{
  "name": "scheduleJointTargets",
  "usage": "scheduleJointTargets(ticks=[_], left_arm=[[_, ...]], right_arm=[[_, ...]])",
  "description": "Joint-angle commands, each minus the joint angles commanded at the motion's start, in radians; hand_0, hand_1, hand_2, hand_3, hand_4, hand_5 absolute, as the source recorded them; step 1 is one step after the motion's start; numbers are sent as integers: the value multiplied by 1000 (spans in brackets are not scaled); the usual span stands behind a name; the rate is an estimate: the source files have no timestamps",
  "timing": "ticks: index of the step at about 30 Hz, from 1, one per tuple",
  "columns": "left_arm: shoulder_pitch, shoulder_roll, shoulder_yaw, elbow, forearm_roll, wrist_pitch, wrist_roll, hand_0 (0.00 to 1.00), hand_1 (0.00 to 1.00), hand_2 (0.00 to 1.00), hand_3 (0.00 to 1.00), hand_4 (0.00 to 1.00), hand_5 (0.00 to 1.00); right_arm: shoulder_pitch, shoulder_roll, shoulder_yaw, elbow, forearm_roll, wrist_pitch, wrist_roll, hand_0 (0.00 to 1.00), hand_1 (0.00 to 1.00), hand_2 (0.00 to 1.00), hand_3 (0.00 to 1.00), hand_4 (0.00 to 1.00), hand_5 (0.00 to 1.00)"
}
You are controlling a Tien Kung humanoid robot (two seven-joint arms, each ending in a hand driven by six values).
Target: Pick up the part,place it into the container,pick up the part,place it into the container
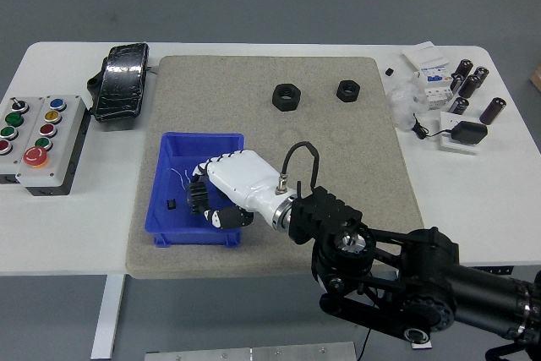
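My right hand (207,200) has white and black fingers and reaches in from the lower right. It hovers low over the right half of the blue container (173,235). Its fingers are curled around something dark, seemingly a black part, mostly hidden by the hand. A small black part (170,205) and a thin wire piece (182,177) lie on the container floor to its left. Two black hexagonal nuts (286,96) (347,90) lie on the beige mat (338,141) further back. My left arm is out of view.
A button box (40,133) stands at the left edge, with a black wrapped device (121,80) behind it. Several dark cylinders (469,82), white boxes and a black adapter (467,133) sit at the back right.
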Motion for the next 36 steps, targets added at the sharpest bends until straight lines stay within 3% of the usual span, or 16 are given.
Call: scheduleJointTargets(ticks=[8, 14, 18, 20, 29, 31, 36], left_arm=[[-1, 0, 5, 0, 0, -1, -2, 662, 611, 556, 612, 662, 319], [2, 1, 3, 0, 0, 1, -2, 662, 611, 556, 612, 662, 318], [1, 1, 6, 0, 0, 1, -3, 662, 611, 556, 612, 662, 318], [1, 0, 8, 0, 0, 1, -3, 662, 611, 556, 612, 661, 317], [5, 4, 0, 0, 0, 5, -9, 662, 611, 556, 611, 660, 314], [5, 6, -2, 0, 0, 6, -11, 662, 611, 556, 611, 660, 314], [10, 9, -10, 0, 0, 8, -17, 662, 611, 556, 611, 659, 312]], right_arm=[[-14, -7, 19, -10, 9, -27, -3, 724, 786, 815, 795, 622, 284], [-33, -18, 71, -3, -5, -53, -4, 723, 784, 815, 801, 626, 281], [-59, -28, 137, 11, 11, -106, 24, 723, 784, 815, 801, 626, 281], [-81, -32, 180, 18, 44, -148, 55, 671, 744, 785, 751, 635, 280], [-242, -71, 437, 6, 297, -360, 268, 650, 714, 747, 711, 639, 281], [-279, -82, 494, -3, 362, -376, 317, 650, 714, 747, 711, 639, 281], [-386, -91, 647, -39, 553, -353, 457, 652, 707, 739, 705, 649, 266]])
